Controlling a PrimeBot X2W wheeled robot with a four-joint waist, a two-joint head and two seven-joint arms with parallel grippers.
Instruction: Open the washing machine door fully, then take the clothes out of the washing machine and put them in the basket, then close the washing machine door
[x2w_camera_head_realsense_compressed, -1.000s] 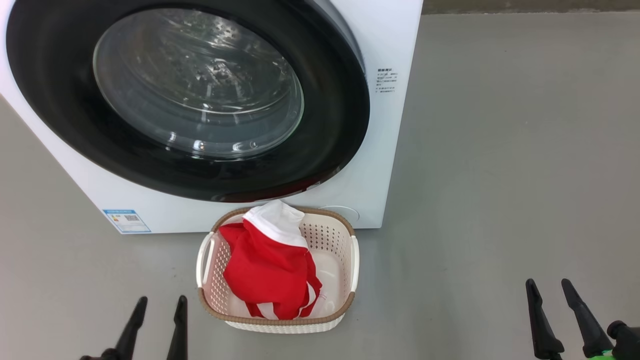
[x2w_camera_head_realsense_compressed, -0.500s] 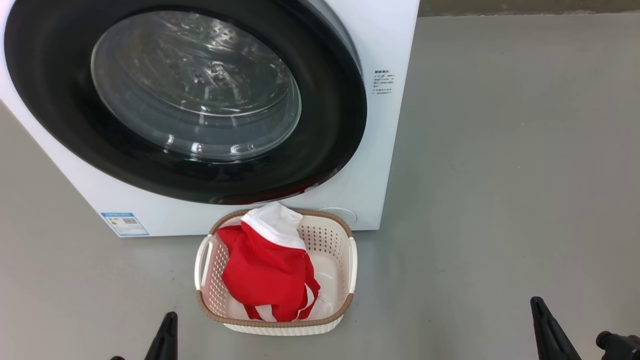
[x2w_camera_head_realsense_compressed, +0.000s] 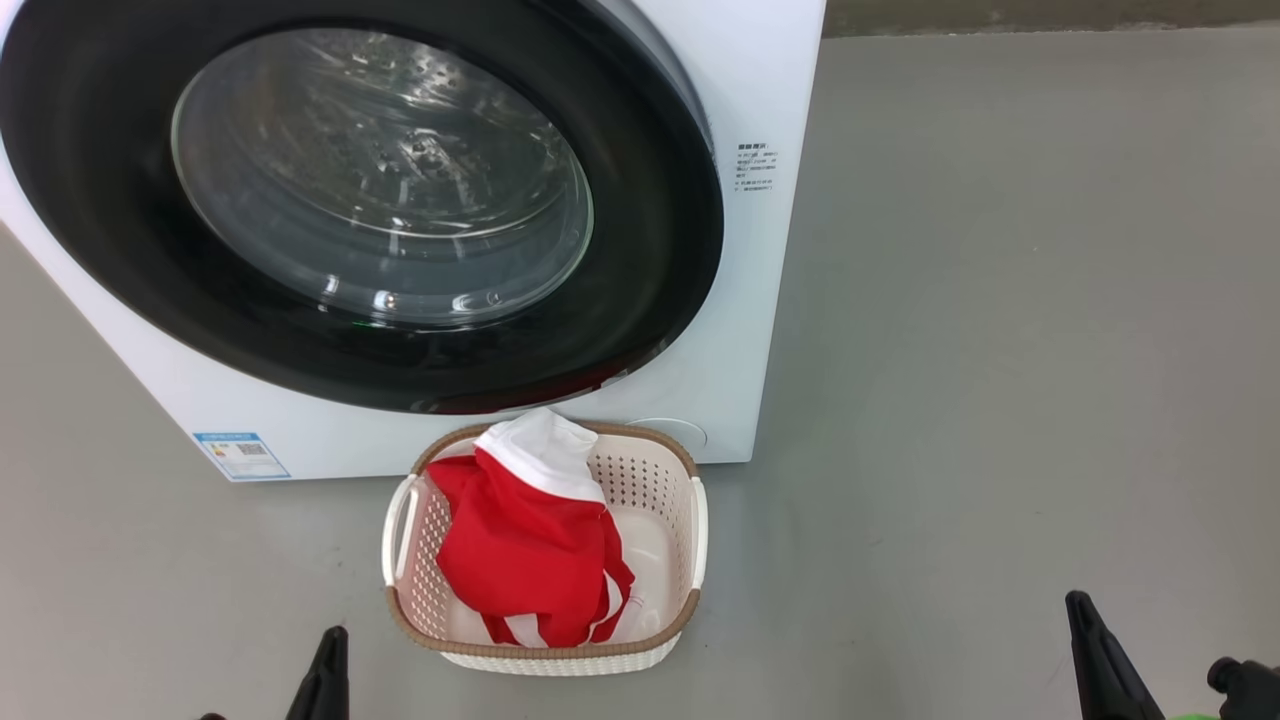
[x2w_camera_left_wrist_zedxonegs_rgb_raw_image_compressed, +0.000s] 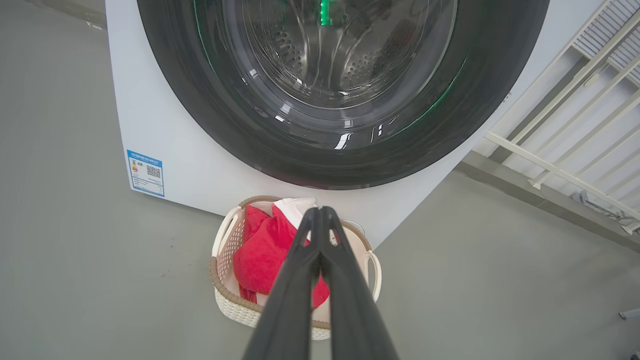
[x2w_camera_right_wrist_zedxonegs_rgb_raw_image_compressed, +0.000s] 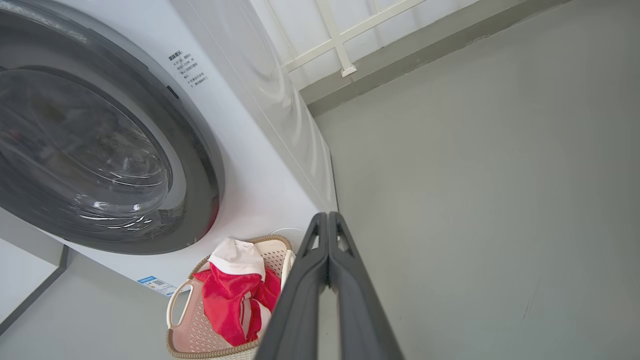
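Note:
The white washing machine (x2w_camera_head_realsense_compressed: 760, 300) fills the upper left of the head view. Its door (x2w_camera_head_realsense_compressed: 640, 250), a black rim around a glass bowl, lies flat against the front. On the floor just before it stands the cream basket (x2w_camera_head_realsense_compressed: 690, 610), with the red and white clothes (x2w_camera_head_realsense_compressed: 520, 550) heaped inside. My left gripper (x2w_camera_head_realsense_compressed: 325, 675) is low and left of the basket, and my right gripper (x2w_camera_head_realsense_compressed: 1095, 650) is far to the right. In the left wrist view my left gripper (x2w_camera_left_wrist_zedxonegs_rgb_raw_image_compressed: 317, 212) is shut and empty, short of the basket (x2w_camera_left_wrist_zedxonegs_rgb_raw_image_compressed: 222, 280). My right gripper (x2w_camera_right_wrist_zedxonegs_rgb_raw_image_compressed: 327, 217) is likewise shut on nothing.
Bare grey floor (x2w_camera_head_realsense_compressed: 1000, 400) spreads to the right of the machine. A blue label (x2w_camera_head_realsense_compressed: 240, 455) sits on the machine's lower left front. A white railing (x2w_camera_left_wrist_zedxonegs_rgb_raw_image_compressed: 565, 125) and a low kerb run behind the machine to its right.
Both grippers have gone from open to shut and have sunk toward the bottom edge of the head view. The whole picture has slid slightly left, so the camera moved.

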